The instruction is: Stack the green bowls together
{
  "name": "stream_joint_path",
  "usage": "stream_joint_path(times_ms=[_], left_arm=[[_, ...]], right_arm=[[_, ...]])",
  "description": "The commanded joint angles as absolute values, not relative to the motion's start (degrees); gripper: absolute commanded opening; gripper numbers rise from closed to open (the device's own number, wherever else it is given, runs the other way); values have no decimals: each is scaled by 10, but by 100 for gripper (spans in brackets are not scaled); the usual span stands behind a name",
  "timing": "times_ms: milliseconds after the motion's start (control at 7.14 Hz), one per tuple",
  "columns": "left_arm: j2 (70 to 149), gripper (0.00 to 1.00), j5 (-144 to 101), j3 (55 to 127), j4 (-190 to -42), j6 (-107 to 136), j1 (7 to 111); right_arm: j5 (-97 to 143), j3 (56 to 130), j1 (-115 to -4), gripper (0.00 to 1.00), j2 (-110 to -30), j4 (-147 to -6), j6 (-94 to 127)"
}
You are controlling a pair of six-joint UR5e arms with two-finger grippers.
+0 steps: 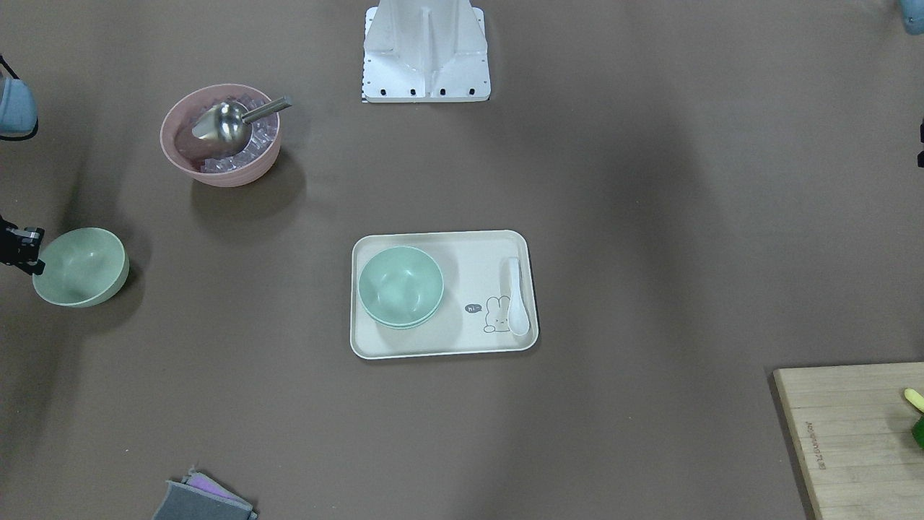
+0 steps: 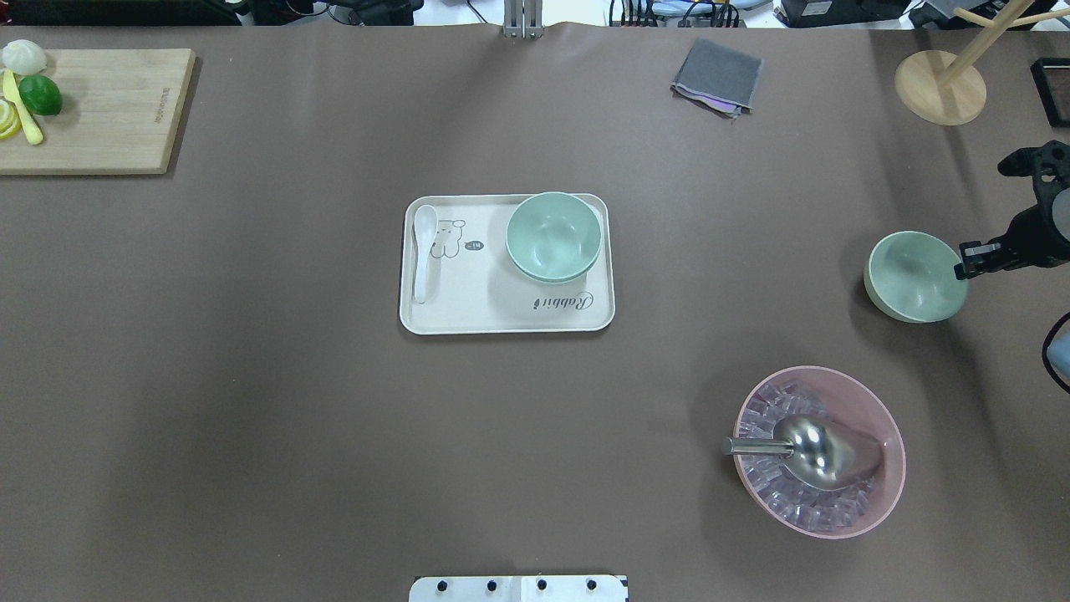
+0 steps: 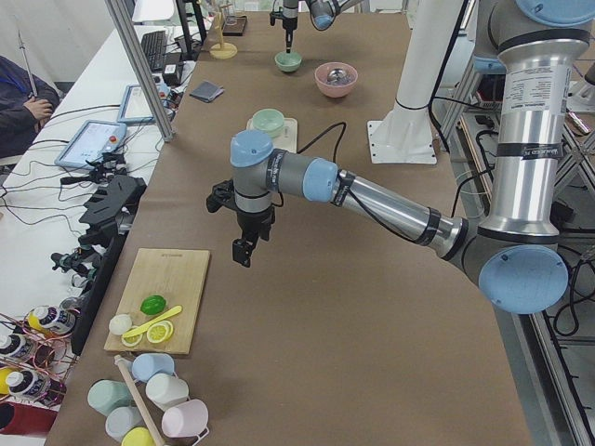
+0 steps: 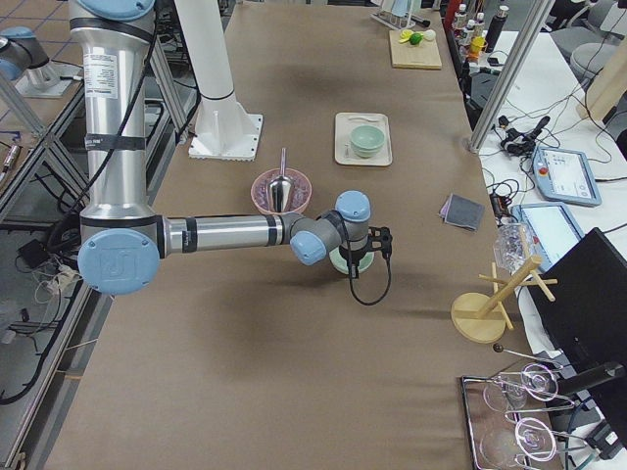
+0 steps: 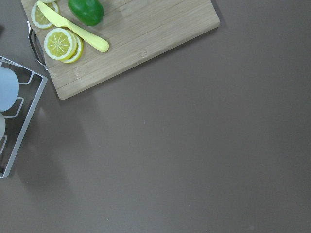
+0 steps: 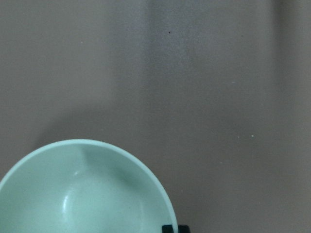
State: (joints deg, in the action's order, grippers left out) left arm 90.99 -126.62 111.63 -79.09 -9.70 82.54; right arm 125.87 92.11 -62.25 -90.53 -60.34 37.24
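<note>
Closest to the right wrist lens is the lone green bowl, pale mint, smooth, matte, round and deep, standing upright and empty. One dark fingertip sits just outside its rim. From overhead the right gripper is at that rim on the side away from the table's middle, but whether its jaws straddle the rim, pinch it or merely touch it cannot be told. Inward from those jaws, nearer the robot's base, stands the larger pink bowl, filled with clear ice cubes; a shiny metal scoop lies on them with its tubular handle over the rim. Well apart from the right jaws, at mid-table, a cream rectangular tray with rounded corners and a rabbit print carries the stacked green bowls, two nested one in the other, the upper one empty. A glossy white spoon lies at the tray's opposite end. The left gripper hangs above the brown matte table, fingers pointing down, with nothing showing in its grip; its jaws stand fully open. Near those jaws lies a wooden cutting board bearing lemon slices, a yellow knife and a glossy green fruit.
</note>
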Motion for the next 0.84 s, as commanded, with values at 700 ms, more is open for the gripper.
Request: stream_joint_path(times_ms=[700], left_arm=[[902,98,-1269,1028,-784,-132,898]], right_arm=[[1279,1083,-575,0,-680,-997,476]])
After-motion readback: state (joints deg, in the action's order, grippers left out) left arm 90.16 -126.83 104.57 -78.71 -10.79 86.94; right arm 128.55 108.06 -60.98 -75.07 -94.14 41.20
